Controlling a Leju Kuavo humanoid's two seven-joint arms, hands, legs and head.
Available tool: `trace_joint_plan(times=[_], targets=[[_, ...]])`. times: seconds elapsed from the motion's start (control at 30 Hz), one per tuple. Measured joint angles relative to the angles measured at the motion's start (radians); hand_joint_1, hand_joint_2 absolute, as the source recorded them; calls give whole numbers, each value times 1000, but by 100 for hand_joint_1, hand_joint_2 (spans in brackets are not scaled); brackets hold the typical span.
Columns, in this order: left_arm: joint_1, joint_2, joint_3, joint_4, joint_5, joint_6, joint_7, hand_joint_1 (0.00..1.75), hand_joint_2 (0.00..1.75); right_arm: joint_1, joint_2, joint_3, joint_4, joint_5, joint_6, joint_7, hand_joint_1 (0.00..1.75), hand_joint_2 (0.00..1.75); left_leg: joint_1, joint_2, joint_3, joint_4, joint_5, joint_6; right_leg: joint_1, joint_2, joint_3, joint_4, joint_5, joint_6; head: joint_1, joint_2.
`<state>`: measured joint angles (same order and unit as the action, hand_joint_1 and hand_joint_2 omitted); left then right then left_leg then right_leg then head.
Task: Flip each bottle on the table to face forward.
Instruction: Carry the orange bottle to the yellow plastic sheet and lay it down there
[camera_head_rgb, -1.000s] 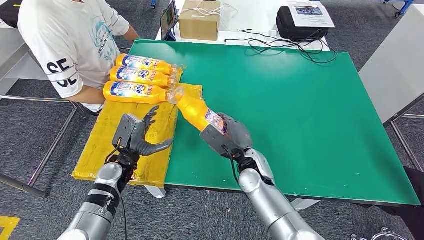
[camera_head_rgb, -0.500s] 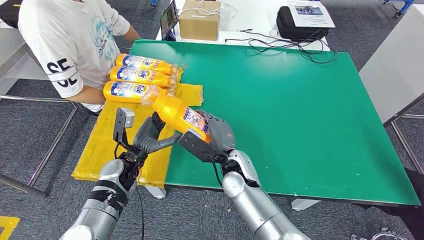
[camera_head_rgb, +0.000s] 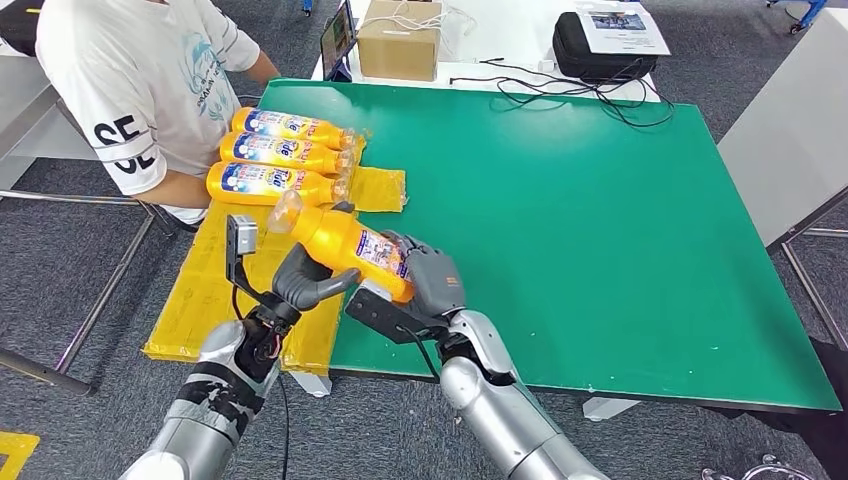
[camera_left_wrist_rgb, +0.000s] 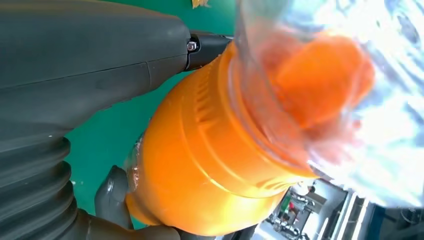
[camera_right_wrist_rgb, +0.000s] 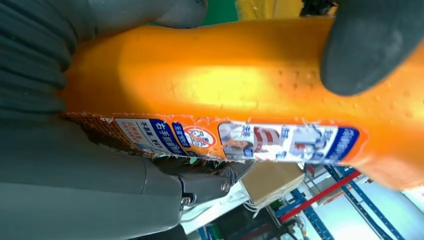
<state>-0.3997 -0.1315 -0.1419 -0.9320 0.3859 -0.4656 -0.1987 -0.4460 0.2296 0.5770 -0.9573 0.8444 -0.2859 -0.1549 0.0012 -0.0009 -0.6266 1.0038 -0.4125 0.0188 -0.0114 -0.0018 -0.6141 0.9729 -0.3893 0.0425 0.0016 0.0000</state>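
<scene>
An orange detergent bottle (camera_head_rgb: 340, 240) hangs tilted above the table's front left, its clear cap toward the yellow mat (camera_head_rgb: 215, 290). My right hand (camera_head_rgb: 425, 285) grips its base end, label side up. My left hand (camera_head_rgb: 305, 280) curls around the bottle's shoulder from below. In the left wrist view the bottle (camera_left_wrist_rgb: 210, 165) sits between the thumb and a finger of my left hand (camera_left_wrist_rgb: 90, 65). The right wrist view has the bottle (camera_right_wrist_rgb: 225, 85) held in my right hand (camera_right_wrist_rgb: 75, 175). Three more orange bottles (camera_head_rgb: 280, 152) lie side by side on the mat, blue labels up.
A person in a white shirt (camera_head_rgb: 140, 80) sits at the left end of the green table (camera_head_rgb: 600, 200), an arm beside the lying bottles. A cardboard box (camera_head_rgb: 400, 40), a black bag (camera_head_rgb: 600, 50) and cables lie beyond the table's far edge.
My right hand has carried the bottle leftward. My left hand rose from the mat and closed around the bottle's shoulder.
</scene>
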Motion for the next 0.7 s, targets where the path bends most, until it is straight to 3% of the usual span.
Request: trace_joint_plan(times=[0.37, 0.7], targets=[[40, 31, -58, -48, -7, 1, 8, 0, 175, 15, -28, 26, 4, 87, 0, 5, 175, 175, 0, 0, 0, 0, 0, 0, 0, 0, 0, 0, 0, 0, 0, 0], [18, 37, -77, -25, 54, -21, 34, 0, 175, -43, -11, 102, 51, 181, 27, 31, 175, 175, 0, 0, 0, 0, 0, 0, 0, 0, 0, 0, 0, 0, 0, 0]])
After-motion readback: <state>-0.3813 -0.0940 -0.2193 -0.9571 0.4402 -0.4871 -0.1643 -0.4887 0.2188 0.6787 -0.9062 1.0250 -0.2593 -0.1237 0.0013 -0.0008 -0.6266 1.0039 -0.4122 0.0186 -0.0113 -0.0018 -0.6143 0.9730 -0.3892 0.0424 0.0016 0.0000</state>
